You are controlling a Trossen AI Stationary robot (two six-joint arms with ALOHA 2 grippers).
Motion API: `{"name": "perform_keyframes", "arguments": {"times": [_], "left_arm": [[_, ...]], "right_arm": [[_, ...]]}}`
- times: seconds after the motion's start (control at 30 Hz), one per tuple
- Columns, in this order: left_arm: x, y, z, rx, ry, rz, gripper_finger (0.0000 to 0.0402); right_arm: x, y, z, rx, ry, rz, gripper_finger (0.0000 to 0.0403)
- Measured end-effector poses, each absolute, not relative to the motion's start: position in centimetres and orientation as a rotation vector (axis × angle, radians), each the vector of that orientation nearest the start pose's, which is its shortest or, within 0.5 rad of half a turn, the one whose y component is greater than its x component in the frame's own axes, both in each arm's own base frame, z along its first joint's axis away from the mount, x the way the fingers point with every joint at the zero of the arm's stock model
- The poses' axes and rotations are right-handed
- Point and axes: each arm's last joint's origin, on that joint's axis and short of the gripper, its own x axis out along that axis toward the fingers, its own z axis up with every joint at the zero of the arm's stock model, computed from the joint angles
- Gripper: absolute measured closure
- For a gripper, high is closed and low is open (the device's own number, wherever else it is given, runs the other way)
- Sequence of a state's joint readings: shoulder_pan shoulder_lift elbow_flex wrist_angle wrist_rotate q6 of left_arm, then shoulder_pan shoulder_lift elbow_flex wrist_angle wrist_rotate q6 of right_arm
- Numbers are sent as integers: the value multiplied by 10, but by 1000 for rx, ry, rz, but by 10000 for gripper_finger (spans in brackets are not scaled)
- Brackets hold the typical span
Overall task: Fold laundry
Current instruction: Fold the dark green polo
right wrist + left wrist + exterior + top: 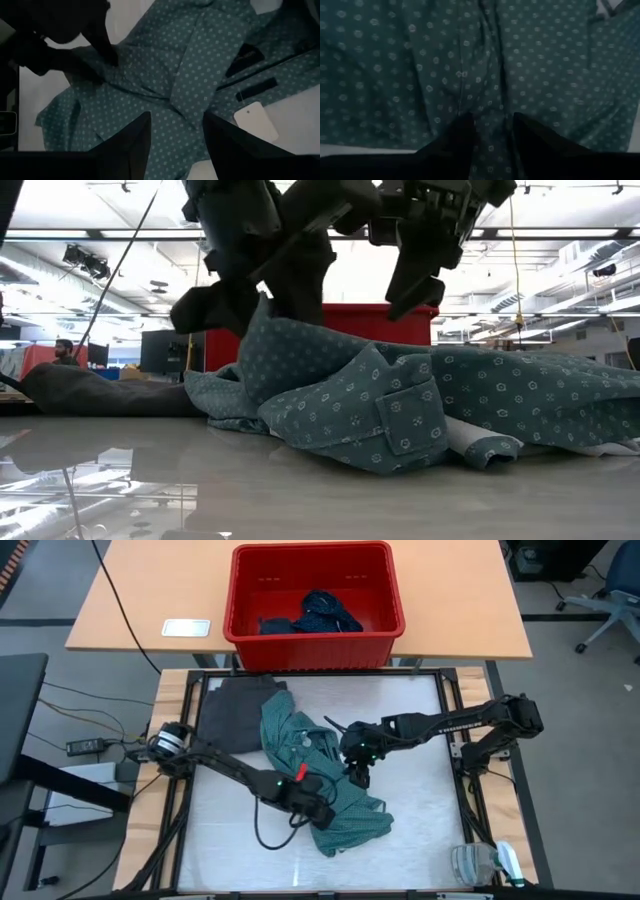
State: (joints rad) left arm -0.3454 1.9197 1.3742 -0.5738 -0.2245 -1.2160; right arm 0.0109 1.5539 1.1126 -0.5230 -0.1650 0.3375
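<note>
The teal-green dotted shirt (318,775) lies crumpled in the middle of the table, with a white tag (255,121) near its collar. In the low view the shirt (400,405) rises to a peak beside my left arm. My left gripper (492,134) is down on the shirt's near part, slanting downward, its fingers apart with cloth between them. My right gripper (175,145) hangs open just above the shirt's middle and touches nothing. A charcoal grey piece (235,710) lies flat at the far left. Dark navy pieces (318,615) sit in the red basket. My left gripper comes at the shirt slanting down from the table's left. Its fingertips (466,131) stand on either side of a raised ridge of cloth (492,120). The gap between them is filled with cloth, but I cannot tell whether the ridge is pinched. The rest of the shirt lies on the table.
The red basket (250,635) stands on a wooden table beyond the far edge, next to a small white card (186,627). A clear plastic object (480,862) sits at the near right corner. Bare tabletop lies to the near left and right of the shirt. A person (62,352) is far off in the room.
</note>
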Motion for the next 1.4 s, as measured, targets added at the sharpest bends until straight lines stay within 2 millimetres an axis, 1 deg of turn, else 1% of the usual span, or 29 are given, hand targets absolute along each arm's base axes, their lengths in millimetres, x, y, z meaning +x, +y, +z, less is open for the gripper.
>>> {"name": "perform_keyframes", "arguments": {"times": [0.07,0.17,0.33,0.4,0.43,0.5,0.57,0.67,0.73,0.8,0.83,0.97,1.1,1.13,1.2,1.3,1.4], "left_arm": [[372,-126,189,-774,971,547,272],[371,-123,188,-761,978,571,304],[366,-119,187,-727,1017,601,384],[363,-118,191,-718,1027,606,394],[360,-117,197,-718,1022,607,396],[353,-116,215,-691,982,594,398],[340,-115,239,-648,928,575,399],[310,-114,278,-574,871,552,399],[287,-116,299,-550,863,523,400],[267,-121,314,-517,884,462,400],[259,-125,318,-504,900,434,400],[234,-142,320,-453,993,377,400],[216,-153,315,-452,1079,425,401],[212,-154,314,-466,1098,454,401],[206,-156,313,-500,1110,495,401],[197,-160,313,-519,1133,527,401],[185,-162,313,-527,1231,548,401]], "right_arm": [[317,8,237,385,994,-3,217],[315,9,236,390,1013,3,217],[313,9,235,389,1035,-4,218],[313,8,235,383,1043,-17,218],[312,8,234,380,1047,-24,218],[312,8,234,378,1051,-29,218],[312,8,234,377,1051,-29,218],[312,8,234,376,1051,-28,218],[312,8,234,364,1050,-21,218],[312,8,234,347,1046,-10,218],[313,8,235,337,1038,-3,218],[319,7,239,280,952,2,217],[335,1,244,176,792,-35,214],[340,-2,241,169,765,-41,213],[352,-9,234,171,715,-51,209],[367,-22,210,117,721,-65,203],[377,-37,183,19,757,-90,200]]}}
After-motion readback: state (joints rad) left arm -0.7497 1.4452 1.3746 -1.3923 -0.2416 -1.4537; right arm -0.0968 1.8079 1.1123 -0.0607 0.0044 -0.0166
